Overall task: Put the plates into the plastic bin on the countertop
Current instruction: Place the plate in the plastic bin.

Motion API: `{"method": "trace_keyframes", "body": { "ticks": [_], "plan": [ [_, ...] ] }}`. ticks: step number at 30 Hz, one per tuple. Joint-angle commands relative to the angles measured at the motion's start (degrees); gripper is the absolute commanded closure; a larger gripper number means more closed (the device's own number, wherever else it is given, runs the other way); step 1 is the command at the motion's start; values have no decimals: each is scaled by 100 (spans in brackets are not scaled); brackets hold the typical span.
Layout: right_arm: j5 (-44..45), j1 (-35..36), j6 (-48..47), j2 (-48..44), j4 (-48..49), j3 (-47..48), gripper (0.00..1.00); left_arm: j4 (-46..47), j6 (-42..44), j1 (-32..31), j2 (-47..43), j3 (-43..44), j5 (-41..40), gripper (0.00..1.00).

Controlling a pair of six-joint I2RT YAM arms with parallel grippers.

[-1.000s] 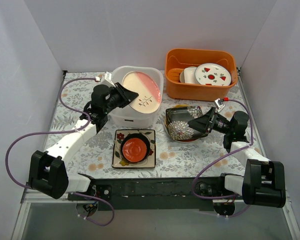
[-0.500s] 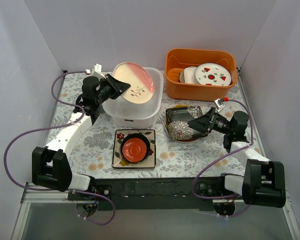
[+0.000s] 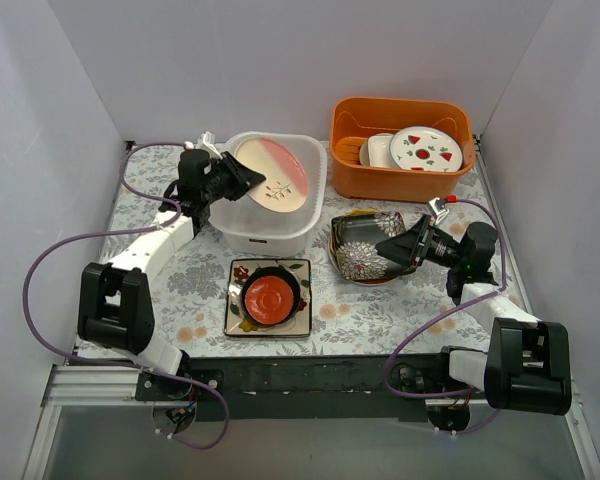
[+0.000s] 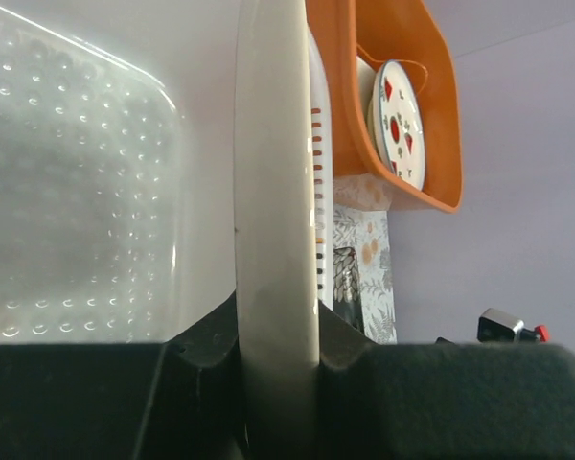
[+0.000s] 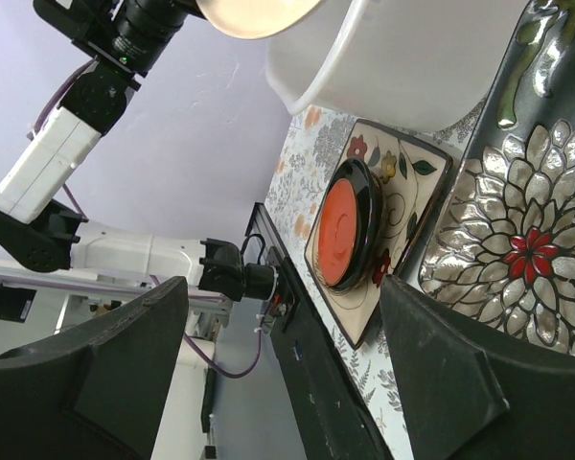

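My left gripper (image 3: 236, 181) is shut on the rim of a round cream plate with a pink-red side (image 3: 277, 176), holding it tilted over the white plastic bin (image 3: 268, 238). In the left wrist view the plate (image 4: 274, 192) stands edge-on between my fingers, and the left gripper (image 4: 278, 331) is above the bin's inside (image 4: 77, 192). My right gripper (image 3: 384, 249) is open over the black square plate with white flowers (image 3: 358, 258), which rests on a yellow plate. A small red plate (image 3: 270, 296) lies in a dark round one on a white square flowered plate (image 3: 298, 322).
An orange tub (image 3: 400, 178) at the back right holds a white round plate with red fruit marks (image 3: 426, 148) and other white dishes. Grey walls close in the left, back and right. The countertop's black front edge (image 3: 310, 372) runs along the near side.
My left arm has swung its elbow back and slightly right and drawn the plate slightly back and left; the plate stays tilted over the bin. The right arm has not moved.
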Motion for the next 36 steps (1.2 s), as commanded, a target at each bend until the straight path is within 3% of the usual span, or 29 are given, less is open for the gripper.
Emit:
{"method": "trace_keyframes", "body": {
  "ticks": [1, 22, 36],
  "plan": [
    [-114, -10, -167, 39, 81, 189, 13, 595, 82, 29, -41, 357, 62, 100],
    [-141, -27, -281, 197, 2, 171, 13, -512, 355, -6, 1734, 1315, 642, 100],
    [-167, -27, -333, 294, 20, 118, 14, -680, 434, -199, 2112, 1377, 607, 100]
  ]
}}
